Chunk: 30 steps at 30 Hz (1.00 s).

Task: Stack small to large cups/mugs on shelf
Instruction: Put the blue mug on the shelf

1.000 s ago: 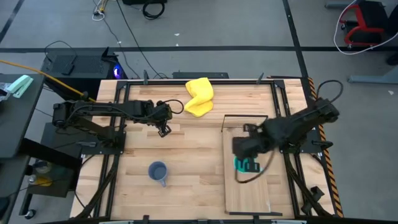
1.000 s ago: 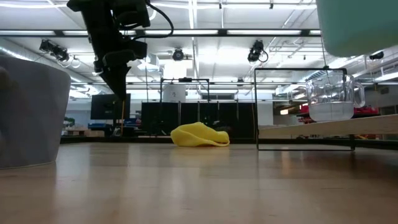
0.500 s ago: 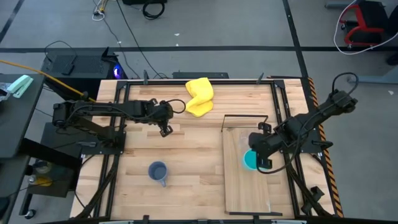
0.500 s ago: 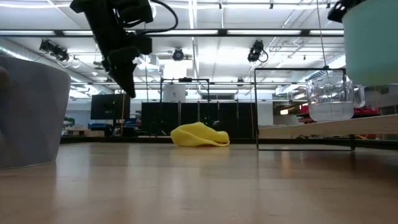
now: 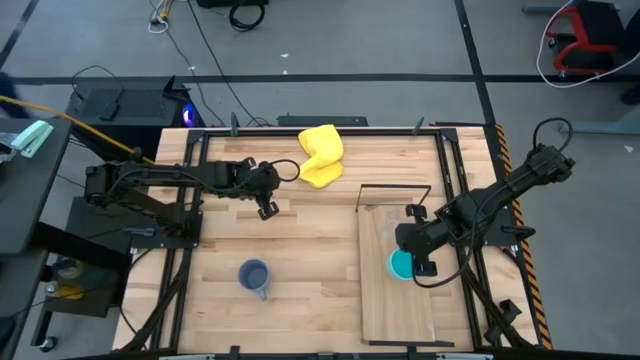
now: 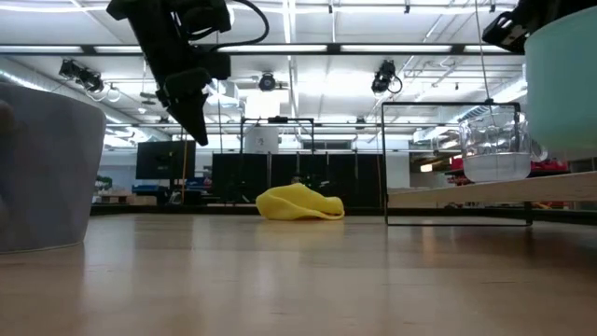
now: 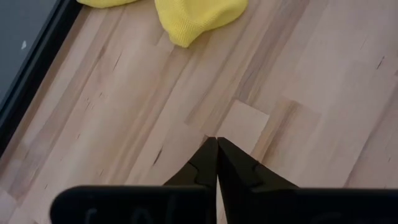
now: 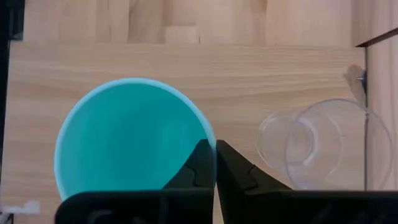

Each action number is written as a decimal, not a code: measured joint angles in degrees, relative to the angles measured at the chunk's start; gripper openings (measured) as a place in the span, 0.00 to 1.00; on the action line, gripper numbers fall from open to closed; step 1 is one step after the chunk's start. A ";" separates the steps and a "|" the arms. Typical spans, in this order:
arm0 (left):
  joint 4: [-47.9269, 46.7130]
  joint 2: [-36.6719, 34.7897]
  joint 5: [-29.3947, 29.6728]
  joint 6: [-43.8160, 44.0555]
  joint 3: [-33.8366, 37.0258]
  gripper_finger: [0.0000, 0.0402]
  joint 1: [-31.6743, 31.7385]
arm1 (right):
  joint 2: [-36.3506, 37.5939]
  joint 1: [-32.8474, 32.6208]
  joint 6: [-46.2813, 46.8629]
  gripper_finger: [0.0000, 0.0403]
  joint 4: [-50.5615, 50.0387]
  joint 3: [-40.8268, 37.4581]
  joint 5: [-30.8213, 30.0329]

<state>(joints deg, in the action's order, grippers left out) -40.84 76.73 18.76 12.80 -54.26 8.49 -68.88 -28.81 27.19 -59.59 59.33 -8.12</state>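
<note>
Beside your right gripper [image 8: 216, 149], pinching the cyan mug [image 8: 134, 140] rim, the clear glass [image 8: 311, 143] stands on the shelf [image 8: 261, 68].

Cyan mug [image 5: 401, 264]: bright, upright, mouth up, held above the shelf [image 5: 385, 310] by the right end effector [image 5: 424, 268].
Clear glass [image 8: 314, 146]: small, on the shelf, just beside that end effector.
Grey-blue mug [image 5: 254, 276]: handled, upright on the surface, well apart from both end effectors.

Mug [image 5: 402, 264] held above shelf [image 5: 385, 310]; glass [image 8: 309, 146] beside; cloth [image 5: 320, 155] behind.
</note>
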 joint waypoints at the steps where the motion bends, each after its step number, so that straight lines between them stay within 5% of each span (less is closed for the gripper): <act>1: 0.02 0.00 0.00 0.00 0.00 0.02 0.00 | -0.14 -0.13 -0.36 0.01 0.02 0.00 0.32; 16: 0.80 0.00 0.00 0.02 0.00 0.07 0.02 | -5.31 -4.34 -10.40 0.01 4.11 0.02 1.14; 24: 1.38 0.00 0.00 0.02 0.00 0.01 0.02 | -6.50 -1.60 -13.24 0.01 5.20 0.02 2.01; 30: 1.42 0.00 0.00 0.04 0.00 0.06 0.02 | -6.47 0.34 -14.24 0.01 6.20 0.02 3.89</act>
<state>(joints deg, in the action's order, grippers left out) -39.42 76.73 18.76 12.84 -54.26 8.51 -75.35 -28.47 12.96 -53.39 59.35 -4.23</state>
